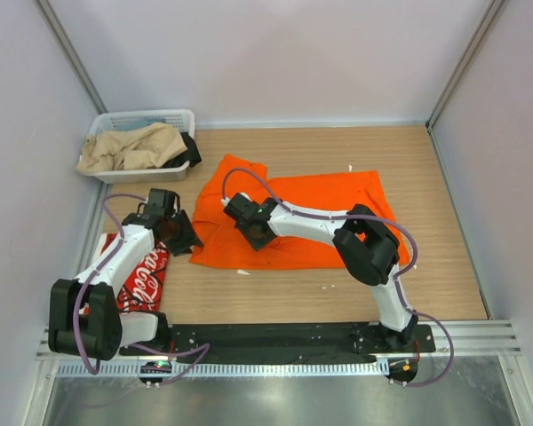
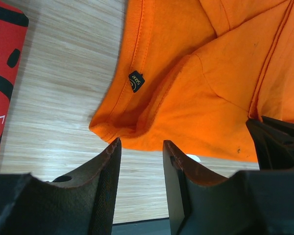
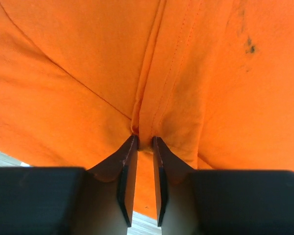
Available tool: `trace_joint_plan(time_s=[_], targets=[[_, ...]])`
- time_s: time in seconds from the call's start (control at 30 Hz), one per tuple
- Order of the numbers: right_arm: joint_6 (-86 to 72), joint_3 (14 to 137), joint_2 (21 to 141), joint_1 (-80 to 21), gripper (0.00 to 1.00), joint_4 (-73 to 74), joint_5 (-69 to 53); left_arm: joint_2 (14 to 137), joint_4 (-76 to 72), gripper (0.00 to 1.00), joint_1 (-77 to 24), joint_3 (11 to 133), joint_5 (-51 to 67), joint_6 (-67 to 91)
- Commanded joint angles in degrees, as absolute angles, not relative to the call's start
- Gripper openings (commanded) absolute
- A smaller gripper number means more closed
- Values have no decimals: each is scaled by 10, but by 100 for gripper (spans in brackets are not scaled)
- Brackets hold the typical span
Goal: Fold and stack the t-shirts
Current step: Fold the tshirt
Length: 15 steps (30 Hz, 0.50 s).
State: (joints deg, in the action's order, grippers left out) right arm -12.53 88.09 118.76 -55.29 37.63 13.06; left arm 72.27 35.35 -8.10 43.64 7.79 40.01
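The orange t-shirt (image 1: 311, 217) lies spread on the wooden table, partly folded. My right gripper (image 1: 256, 232) sits on its left part. In the right wrist view the gripper (image 3: 145, 142) is shut on a raised fold of the orange t-shirt (image 3: 88, 73). My left gripper (image 1: 185, 238) is at the shirt's lower left corner. In the left wrist view it (image 2: 141, 149) is open and empty, just short of the hem of the orange t-shirt (image 2: 196, 93). The red t-shirt (image 1: 142, 275) with white lettering lies folded at the left, under the left arm. It also shows in the left wrist view (image 2: 2, 73).
A white slatted basket (image 1: 182, 117) holding beige cloth (image 1: 129, 149) and a dark item stands at the back left. Grey walls close in both sides and the back. The black base rail (image 1: 275, 337) runs along the near edge.
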Motion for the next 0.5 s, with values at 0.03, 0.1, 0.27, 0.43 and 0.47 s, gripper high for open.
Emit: trace_joint_plan(time_s=[0.03,0.1,0.27,0.43,0.47], targets=[[-126,888,1172,-555,20,371,165,721,351,43,-77,437,76,379],[-126,890,1163,-555,15,373,178,723,352,54,-77,437,77,373],[-127,899,1147,-551,9,380,184,773,345,62,-78,459,108,344],[-131,908,1142,-543,9,384,171,820,340,54,-86,475,113,333],[-132,908,1143,-542,9,384,171,823,340,51,-89,475,113,333]])
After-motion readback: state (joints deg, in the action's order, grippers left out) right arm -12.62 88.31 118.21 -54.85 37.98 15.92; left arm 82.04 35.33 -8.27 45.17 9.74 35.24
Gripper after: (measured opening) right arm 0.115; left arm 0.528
